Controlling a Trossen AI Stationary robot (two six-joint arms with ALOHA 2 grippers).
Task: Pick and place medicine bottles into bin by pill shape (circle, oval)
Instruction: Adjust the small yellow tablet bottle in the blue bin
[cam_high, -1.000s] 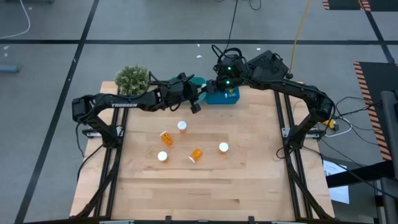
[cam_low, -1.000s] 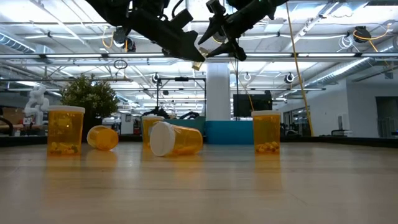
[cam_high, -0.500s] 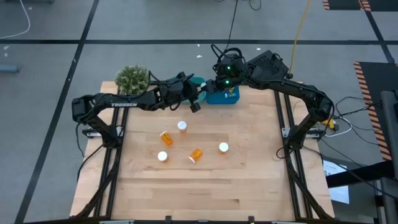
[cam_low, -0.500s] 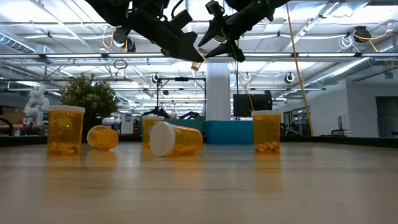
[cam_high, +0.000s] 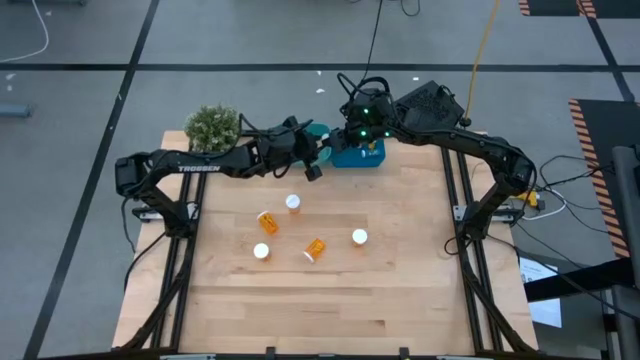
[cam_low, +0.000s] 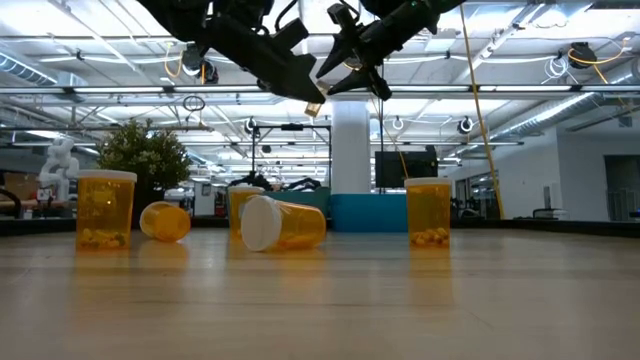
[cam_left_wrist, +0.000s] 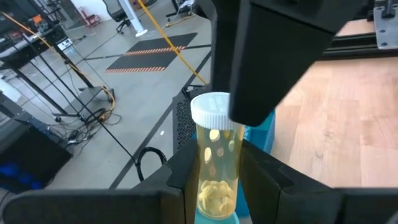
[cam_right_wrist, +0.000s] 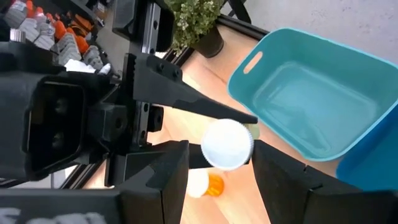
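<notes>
Clamped between the left gripper's (cam_left_wrist: 214, 186) dark fingers (cam_left_wrist: 177, 177): a slim medicine bottle (cam_left_wrist: 213, 165), white cap pointing away from the wrist, pale pills visible through the orange wall (only the left wrist view shows these). Seen cap-on from the right wrist view as a white disc (cam_right_wrist: 227, 144) between the right gripper's (cam_right_wrist: 219, 163) fingers (cam_right_wrist: 163, 171), which stand on either side of it; contact with the bottle cannot be told from here.

Held high in the low view, both grippers meeting at upper centre (cam_low: 318, 88), well above the counter (cam_low: 320, 300). From the high view, meeting point at upper centre of the frame (cam_high: 318, 160), just beside a teal bin (cam_high: 318, 131) and a blue bin (cam_high: 358, 153) at the counter's far edge. Teal bin's handle slot and bare inside plain in the right wrist view (cam_right_wrist: 311, 106).

Lower on the counter, five more bottles: three upright (cam_high: 292, 202), (cam_high: 262, 251), (cam_high: 359, 237), two lying on their sides (cam_high: 267, 221), (cam_high: 315, 248). A potted plant (cam_high: 211, 128) at the upper left corner.
</notes>
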